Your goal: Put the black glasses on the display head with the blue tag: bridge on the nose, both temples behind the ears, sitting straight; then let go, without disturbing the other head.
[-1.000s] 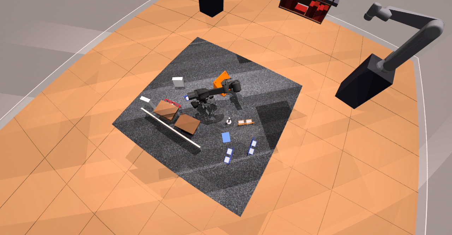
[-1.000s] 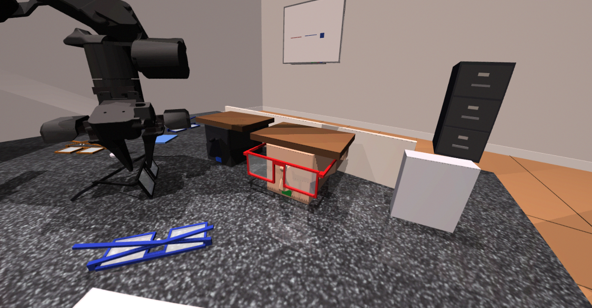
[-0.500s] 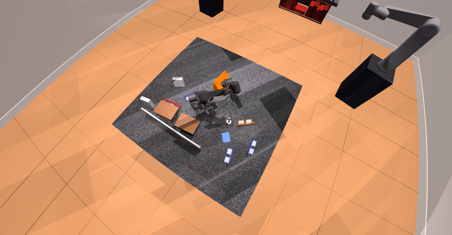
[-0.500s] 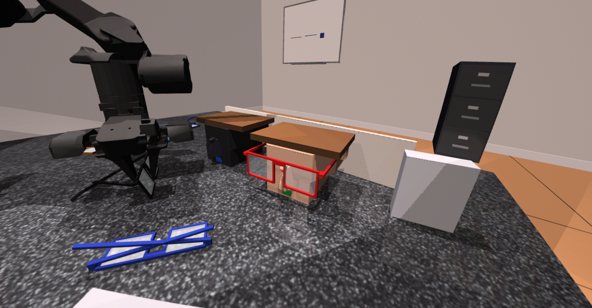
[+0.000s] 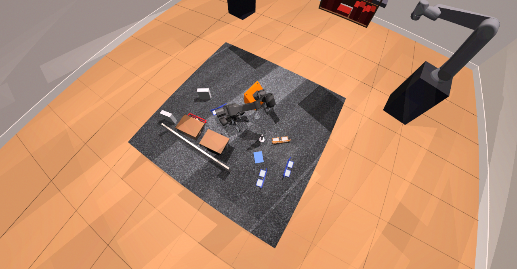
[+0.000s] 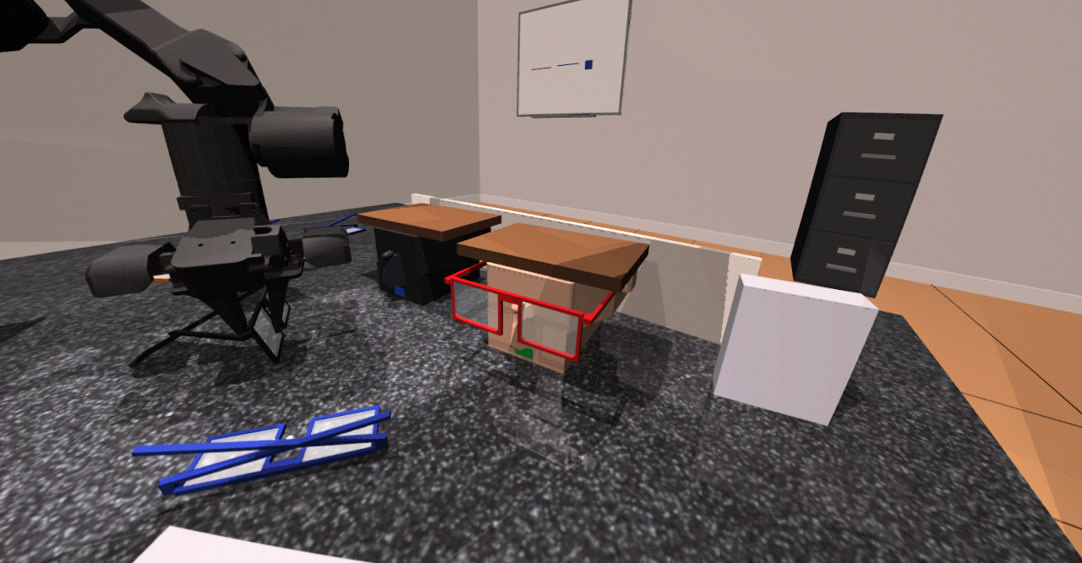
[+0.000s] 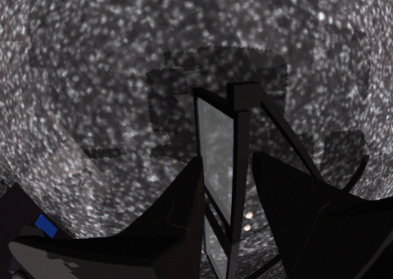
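The black glasses (image 5: pixel 237 127) (image 6: pixel 267 334) (image 7: pixel 241 168) rest on the dark mat, lenses raised, temples spread out behind. My gripper (image 5: pixel 233 121) (image 6: pixel 263 325) (image 7: pixel 228 163) points down around their front frame. It is partly open: in the wrist view one finger is close beside the lenses, with a gap to the other finger. The black display head (image 6: pixel 423 265) (image 7: pixel 14 207) has a blue tag (image 6: pixel 399 292) (image 7: pixel 46 226), a brown slab on top, and no glasses. The other, tan head (image 6: pixel 544 283) has a green tag (image 6: pixel 523 352) and wears red glasses (image 5: pixel 196 118) (image 6: pixel 511 300).
Folded blue glasses (image 6: pixel 275 446) lie in front of the tan head. A white wall (image 5: pixel 195 146) (image 6: pixel 673 287) runs behind both heads. White blocks (image 5: pixel 204 95) (image 6: pixel 790 355) stand nearby. A small peg stand (image 5: pixel 261 139), orange glasses (image 5: pixel 280 140) and a blue square (image 5: pixel 258 157) lie farther off.
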`<state>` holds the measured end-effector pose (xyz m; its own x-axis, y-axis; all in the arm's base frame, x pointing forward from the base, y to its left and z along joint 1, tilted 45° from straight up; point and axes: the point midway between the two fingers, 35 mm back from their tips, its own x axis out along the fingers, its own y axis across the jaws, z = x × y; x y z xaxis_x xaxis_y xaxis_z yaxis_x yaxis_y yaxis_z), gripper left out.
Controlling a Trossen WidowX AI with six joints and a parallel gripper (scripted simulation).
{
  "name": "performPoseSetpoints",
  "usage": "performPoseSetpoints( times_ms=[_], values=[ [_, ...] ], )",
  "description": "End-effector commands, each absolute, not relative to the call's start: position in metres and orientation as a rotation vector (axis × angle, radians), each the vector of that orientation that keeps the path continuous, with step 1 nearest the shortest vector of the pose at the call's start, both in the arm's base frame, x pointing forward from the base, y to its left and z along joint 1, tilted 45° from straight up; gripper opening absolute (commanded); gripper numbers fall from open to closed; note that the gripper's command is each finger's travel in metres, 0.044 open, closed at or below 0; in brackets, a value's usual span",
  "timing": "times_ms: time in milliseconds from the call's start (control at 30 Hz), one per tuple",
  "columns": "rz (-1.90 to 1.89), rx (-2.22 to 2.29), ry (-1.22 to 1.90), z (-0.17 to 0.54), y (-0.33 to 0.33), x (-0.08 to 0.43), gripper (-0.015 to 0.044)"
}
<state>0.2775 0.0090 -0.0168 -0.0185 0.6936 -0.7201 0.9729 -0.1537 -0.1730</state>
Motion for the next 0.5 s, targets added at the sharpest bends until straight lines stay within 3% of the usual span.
performPoseSetpoints(
  times_ms=[0,467],
  values=[
    [-0.989,1.881,1.735,-0.0168,0.0089,0.2780,0.0100],
    [-0.989,1.881,1.735,-0.0168,0.0089,0.2780,0.0007]
  ],
)
